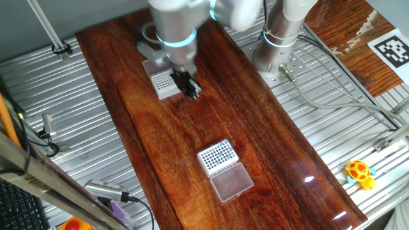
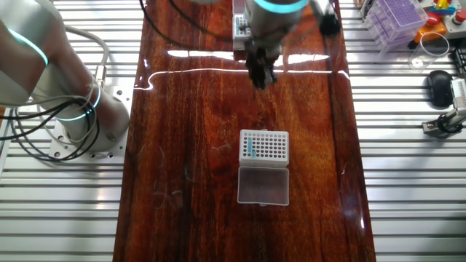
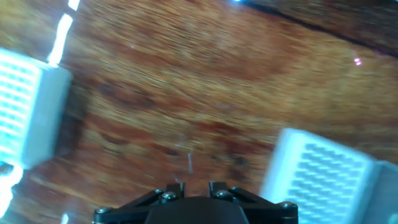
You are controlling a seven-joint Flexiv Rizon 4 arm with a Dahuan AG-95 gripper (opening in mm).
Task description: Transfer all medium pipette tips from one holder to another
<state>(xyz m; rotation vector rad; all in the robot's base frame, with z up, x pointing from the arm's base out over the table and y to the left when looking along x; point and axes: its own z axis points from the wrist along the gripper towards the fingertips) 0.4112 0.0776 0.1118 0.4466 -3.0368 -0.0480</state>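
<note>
A white holder (image 1: 217,157) with medium pipette tips (image 1: 220,153) as blue dots stands mid-table. In the other fixed view its (image 2: 263,145) tips (image 2: 248,146) fill the left column. A second white holder (image 1: 164,82) stands farther back, half under the arm. My gripper (image 1: 191,88) hangs just right of that far holder, above the wood; in the other fixed view my gripper (image 2: 260,75) has its fingers drawn together. The hand view is blurred: one holder (image 3: 22,112) at left, one (image 3: 323,177) at right, and a thin pale sliver (image 3: 189,163), apparently a mark on the wood (image 3: 176,185).
A clear lid (image 1: 231,181) lies flat in front of the near holder. The wooden board (image 1: 153,147) sits on a ribbed metal table. A yellow toy (image 1: 360,172), cables and a purple rack (image 2: 397,18) lie off the board.
</note>
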